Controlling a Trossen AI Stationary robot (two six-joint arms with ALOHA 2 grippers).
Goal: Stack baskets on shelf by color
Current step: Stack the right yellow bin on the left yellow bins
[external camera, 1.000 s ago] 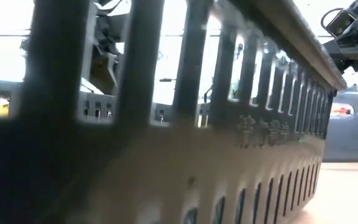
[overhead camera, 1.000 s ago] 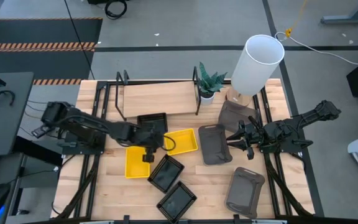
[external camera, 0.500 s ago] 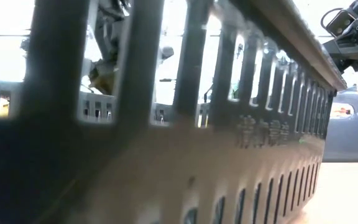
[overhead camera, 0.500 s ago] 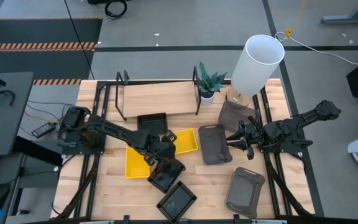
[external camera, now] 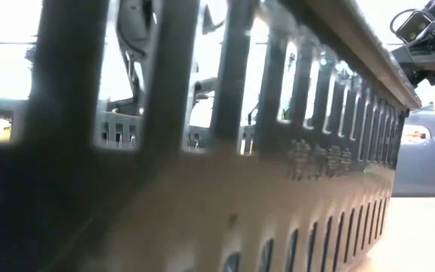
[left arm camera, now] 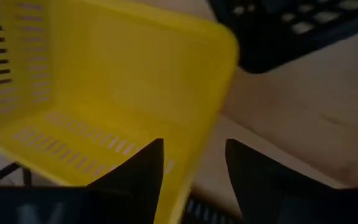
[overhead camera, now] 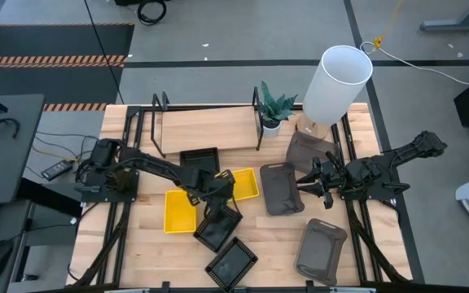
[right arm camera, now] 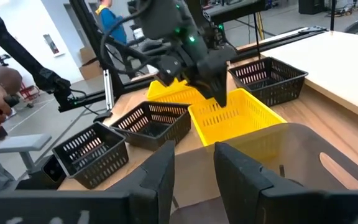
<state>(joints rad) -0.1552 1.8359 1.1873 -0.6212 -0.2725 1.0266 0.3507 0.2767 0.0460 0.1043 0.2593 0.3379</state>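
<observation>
While the left gripper (overhead camera: 221, 189), fingers spread, straddles the rim of a yellow basket (overhead camera: 241, 184) on the desk (overhead camera: 283, 236), its thin slotted wall looks light, fairly stiff, best pinched there.

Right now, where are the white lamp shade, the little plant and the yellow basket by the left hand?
White lamp shade (overhead camera: 338, 81), high view, on its side wall.
Little plant (overhead camera: 275, 106), high view, on its leaves.
Yellow basket (right arm camera: 238, 115), right wrist view, on its slotted front wall.

Left pincer (overhead camera: 223, 189) reaches mid-table, fingers parted; right pincer (overhead camera: 306, 184) hovers level, fingers parted
</observation>
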